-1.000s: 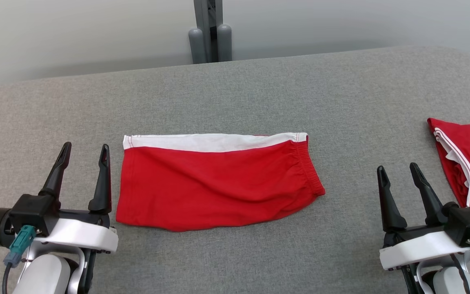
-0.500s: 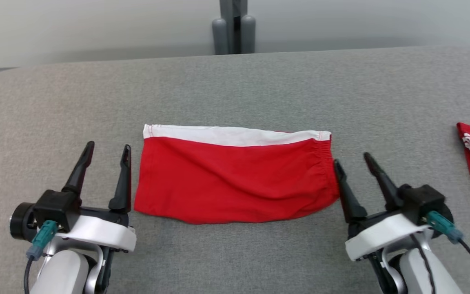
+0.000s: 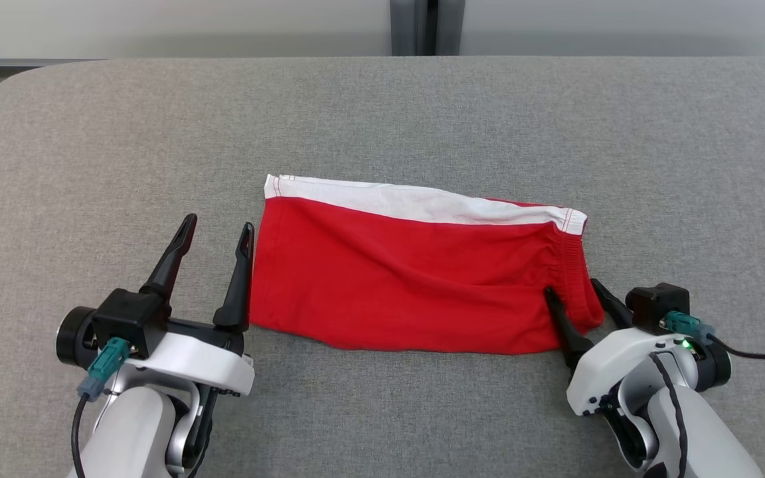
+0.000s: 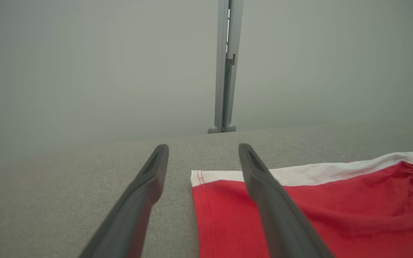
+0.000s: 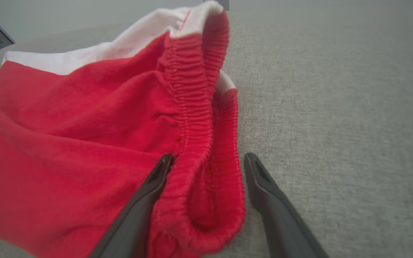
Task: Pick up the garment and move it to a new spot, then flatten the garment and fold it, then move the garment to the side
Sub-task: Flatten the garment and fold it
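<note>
Red garment (image 3: pixel 416 272) lies flat on the table (image 3: pixel 382 119). The right gripper (image 3: pixel 571 286), 2 fingers (image 5: pixel 138 208) spread, straddles its waistband (image 5: pixel 192 107) end; the left gripper (image 3: pixel 219 222), spread, sits beside its other end. Pinch all layers before dragging.

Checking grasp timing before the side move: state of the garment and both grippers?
Red cloth shorts with white side band: folded, lying flat on the grey fabric table, elastic waistband end gaping a little.
Left gripper: open, beside the shorts' hem edge, holding nothing.
Right gripper: open, fingers astride the waistband corner, not closed on it.
</note>
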Controlling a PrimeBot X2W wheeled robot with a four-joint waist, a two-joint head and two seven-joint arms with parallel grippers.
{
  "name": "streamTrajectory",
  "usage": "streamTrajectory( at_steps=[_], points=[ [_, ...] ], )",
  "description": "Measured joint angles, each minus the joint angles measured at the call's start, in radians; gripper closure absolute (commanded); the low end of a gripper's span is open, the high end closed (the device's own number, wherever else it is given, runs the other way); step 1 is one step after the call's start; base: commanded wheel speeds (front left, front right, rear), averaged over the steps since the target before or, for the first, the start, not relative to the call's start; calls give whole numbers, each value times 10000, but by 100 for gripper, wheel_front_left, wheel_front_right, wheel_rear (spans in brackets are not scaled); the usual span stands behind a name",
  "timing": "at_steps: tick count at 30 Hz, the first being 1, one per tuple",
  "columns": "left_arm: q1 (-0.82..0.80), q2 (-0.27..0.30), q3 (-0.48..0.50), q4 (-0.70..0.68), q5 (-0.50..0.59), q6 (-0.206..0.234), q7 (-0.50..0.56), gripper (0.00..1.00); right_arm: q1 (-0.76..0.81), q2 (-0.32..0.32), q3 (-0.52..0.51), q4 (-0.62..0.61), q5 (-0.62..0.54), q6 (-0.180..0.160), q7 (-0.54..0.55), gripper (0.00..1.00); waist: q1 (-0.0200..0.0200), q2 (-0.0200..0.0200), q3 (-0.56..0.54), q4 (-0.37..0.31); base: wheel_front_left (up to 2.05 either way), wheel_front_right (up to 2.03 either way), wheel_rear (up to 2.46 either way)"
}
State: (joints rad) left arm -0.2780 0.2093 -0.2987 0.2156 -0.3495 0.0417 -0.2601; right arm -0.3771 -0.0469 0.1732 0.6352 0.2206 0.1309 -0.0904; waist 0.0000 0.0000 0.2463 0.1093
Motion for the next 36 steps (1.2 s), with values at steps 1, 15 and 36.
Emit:
streamTrajectory(
  at_steps=[1,15,36],
  points=[
    [-19,-21,4,44,36,-13,0,0,-79,-6,38,73,10,0,67,0,0,0,21,-4,0,0,0],
    [-43,-56,339,196,247,-159,0,0,472,-111,-1229,215,708,33,-360,100,0,0,-143,-546,0,0,0],
    [153,-123,221,343,372,-318,0,0,-200,-4,1925,-2849,2878,-2,-203,100,0,0,-350,-540,0,0,0]
  ],
)
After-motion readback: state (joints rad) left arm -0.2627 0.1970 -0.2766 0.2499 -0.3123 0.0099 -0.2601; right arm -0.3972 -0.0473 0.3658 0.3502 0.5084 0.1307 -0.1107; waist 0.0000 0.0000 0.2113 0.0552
